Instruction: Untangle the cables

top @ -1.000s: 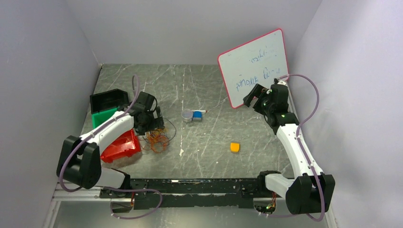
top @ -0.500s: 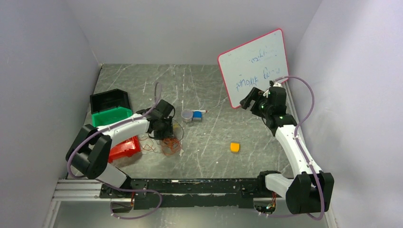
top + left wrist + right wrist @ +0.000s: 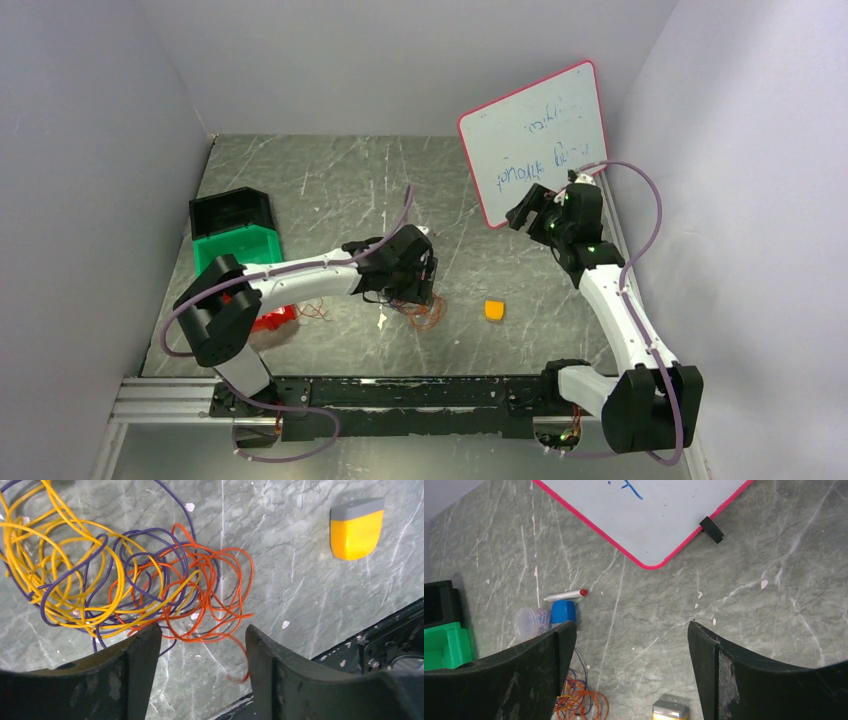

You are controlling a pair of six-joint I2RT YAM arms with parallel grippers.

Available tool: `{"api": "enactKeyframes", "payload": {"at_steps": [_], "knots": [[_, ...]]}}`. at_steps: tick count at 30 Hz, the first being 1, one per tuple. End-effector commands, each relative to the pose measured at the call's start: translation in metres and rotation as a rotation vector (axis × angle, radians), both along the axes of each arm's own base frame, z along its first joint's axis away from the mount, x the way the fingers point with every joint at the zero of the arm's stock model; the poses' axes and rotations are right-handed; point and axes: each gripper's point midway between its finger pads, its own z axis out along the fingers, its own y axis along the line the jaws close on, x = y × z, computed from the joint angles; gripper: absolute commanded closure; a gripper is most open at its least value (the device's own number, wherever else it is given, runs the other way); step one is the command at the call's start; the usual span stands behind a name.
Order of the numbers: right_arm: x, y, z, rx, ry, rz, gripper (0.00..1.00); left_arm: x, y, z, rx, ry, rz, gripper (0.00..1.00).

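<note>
1. Green plastic bin [image 3: 240,248] at far left, boxy, black bin [image 3: 232,210] behind it, red bin [image 3: 264,319] nearer, partly hidden by the left arm.
2. Thin glossy cables [image 3: 150,587], orange, yellow and purple, looped in one tangle on the grey marbled table [image 3: 330,170] near centre, at the tips of the left gripper [image 3: 202,632]; jaws spread, pinching nothing.
3. Rounded yellow block [image 3: 494,310], grey-capped, right of the tangle, apart.
4. Pink-rimmed whiteboard [image 3: 535,140] at far right; right gripper [image 3: 629,630] beside it, jaws wide, empty.
</note>
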Motion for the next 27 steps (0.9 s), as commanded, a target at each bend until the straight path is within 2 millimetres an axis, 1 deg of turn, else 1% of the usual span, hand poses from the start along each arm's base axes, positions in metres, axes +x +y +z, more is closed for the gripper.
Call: {"api": "enactKeyframes", "payload": {"at_steps": [1, 3, 5, 7, 10, 12, 14, 15, 17, 18, 22, 25, 27], "knots": [[-0.003, -0.002, 0.006, -0.013, -0.032, -0.004, 0.15, 0.012, 0.005, 0.03, -0.011, -0.066, 0.04, 0.25], [-0.005, -0.001, 0.003, -0.011, -0.032, -0.002, 0.14, 0.015, 0.02, 0.045, 0.015, -0.115, 0.075, 0.15], [-0.006, 0.0, 0.002, -0.009, -0.031, 0.0, 0.14, 0.019, 0.038, 0.062, 0.039, -0.163, 0.119, 0.11], [-0.005, 0.0, 0.002, -0.008, -0.031, 0.002, 0.14, 0.023, 0.06, 0.076, 0.063, -0.199, 0.174, 0.1], [-0.004, 0.0, 0.002, -0.009, -0.033, -0.001, 0.14, 0.024, 0.098, 0.089, 0.084, -0.207, 0.276, 0.12], [-0.004, -0.001, 0.003, -0.009, -0.036, -0.005, 0.14, 0.023, 0.128, 0.087, 0.111, -0.189, 0.368, 0.14], [-0.003, -0.001, 0.002, -0.004, -0.037, -0.009, 0.14, 0.02, 0.161, 0.078, 0.148, -0.151, 0.465, 0.16], [-0.003, 0.0, 0.002, -0.001, -0.036, -0.009, 0.14, 0.022, 0.179, 0.072, 0.166, -0.128, 0.524, 0.18], [-0.003, 0.002, 0.001, 0.005, -0.034, -0.004, 0.14, 0.021, 0.202, 0.061, 0.203, -0.094, 0.594, 0.2], [-0.002, 0.003, 0.0, 0.008, -0.032, -0.003, 0.15, 0.021, 0.209, 0.057, 0.21, -0.087, 0.618, 0.2], [-0.001, 0.005, -0.001, 0.01, -0.026, 0.006, 0.15, 0.025, 0.228, 0.044, 0.243, -0.07, 0.679, 0.19], [-0.001, 0.003, -0.001, -0.001, -0.022, 0.004, 0.15, 0.035, 0.239, 0.042, 0.253, -0.077, 0.72, 0.15], [-0.002, 0.001, -0.002, -0.011, -0.014, -0.003, 0.15, 0.046, 0.251, 0.046, 0.255, -0.092, 0.768, 0.12]]}}
